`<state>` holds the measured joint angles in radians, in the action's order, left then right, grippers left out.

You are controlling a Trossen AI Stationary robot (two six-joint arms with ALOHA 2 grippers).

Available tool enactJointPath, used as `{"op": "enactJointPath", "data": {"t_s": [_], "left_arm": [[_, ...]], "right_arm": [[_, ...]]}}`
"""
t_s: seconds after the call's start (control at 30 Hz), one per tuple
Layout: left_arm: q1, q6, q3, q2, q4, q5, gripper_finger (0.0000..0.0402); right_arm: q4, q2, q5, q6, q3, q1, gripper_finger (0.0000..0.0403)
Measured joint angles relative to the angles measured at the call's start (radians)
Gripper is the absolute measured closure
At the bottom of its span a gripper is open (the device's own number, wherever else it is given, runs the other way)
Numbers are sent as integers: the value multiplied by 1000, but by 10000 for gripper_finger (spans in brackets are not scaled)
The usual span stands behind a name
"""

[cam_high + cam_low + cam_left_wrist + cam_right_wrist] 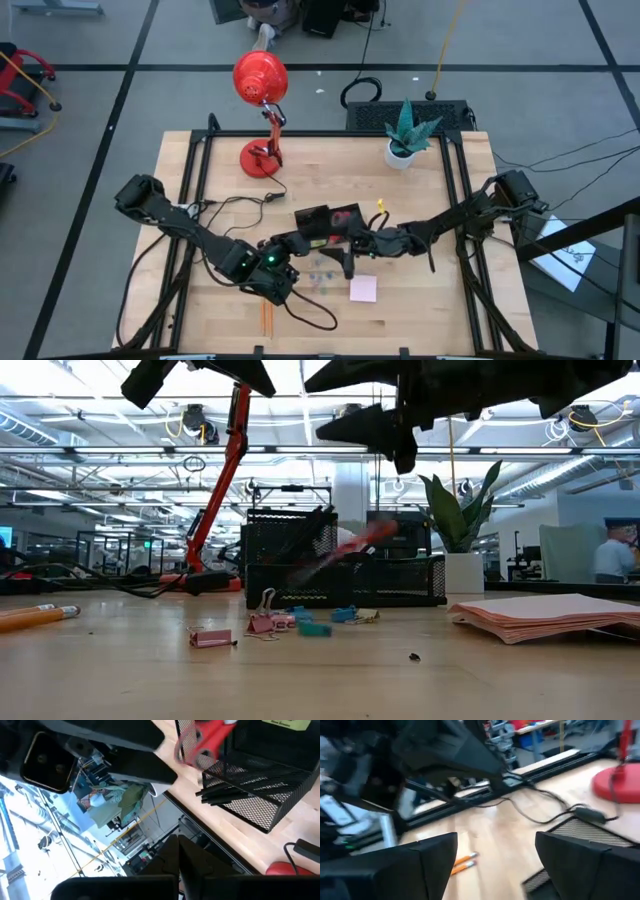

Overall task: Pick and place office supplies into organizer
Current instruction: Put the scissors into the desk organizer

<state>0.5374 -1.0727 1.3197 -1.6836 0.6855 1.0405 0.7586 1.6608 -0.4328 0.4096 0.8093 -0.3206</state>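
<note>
The black mesh organizer (322, 221) stands mid-table, with black pens (225, 796) in one compartment. Red-handled scissors (350, 548) show blurred and slanting at the organizer, lower end inside it and handles (202, 741) above its rim; no gripper touches them. My right gripper (495, 865) is open at the organizer's near edge, with nothing between its fingers. My left gripper (178, 857) is shut and empty at the organizer's near-left corner. A pink sticky-note pad (363, 289), small clips (300, 622) and orange pencils (267, 315) lie on the table.
A red desk lamp (262, 110) stands at the far left, its cable running toward the table's left edge. A potted plant (405, 135) stands at the far right. Bare wood lies along the near edge, around the pad and pencils.
</note>
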Motion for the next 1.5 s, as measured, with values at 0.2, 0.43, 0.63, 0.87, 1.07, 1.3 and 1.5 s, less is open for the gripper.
{"op": "enactJointPath", "data": {"t_s": [0.2,0.43,0.63,0.87,1.07,1.3,1.5], "left_arm": [[1,10,0,0,0,-20,397],[1,11,0,0,-1,-30,397],[1,11,0,0,-1,-32,399],[1,35,0,0,-1,-34,399],[18,395,-1,52,84,-109,392],[73,661,-90,292,-78,-472,399],[89,683,-362,563,-468,-669,400]], "right_arm": [[-65,1,-40,10,0,1,144],[-59,1,-39,12,0,0,144],[-59,1,-39,18,0,0,144],[-60,1,-37,20,0,0,145],[-75,0,17,-8,0,-12,145],[-107,-23,18,-91,-1,-27,145],[-104,-38,18,-156,-1,-43,145]]}}
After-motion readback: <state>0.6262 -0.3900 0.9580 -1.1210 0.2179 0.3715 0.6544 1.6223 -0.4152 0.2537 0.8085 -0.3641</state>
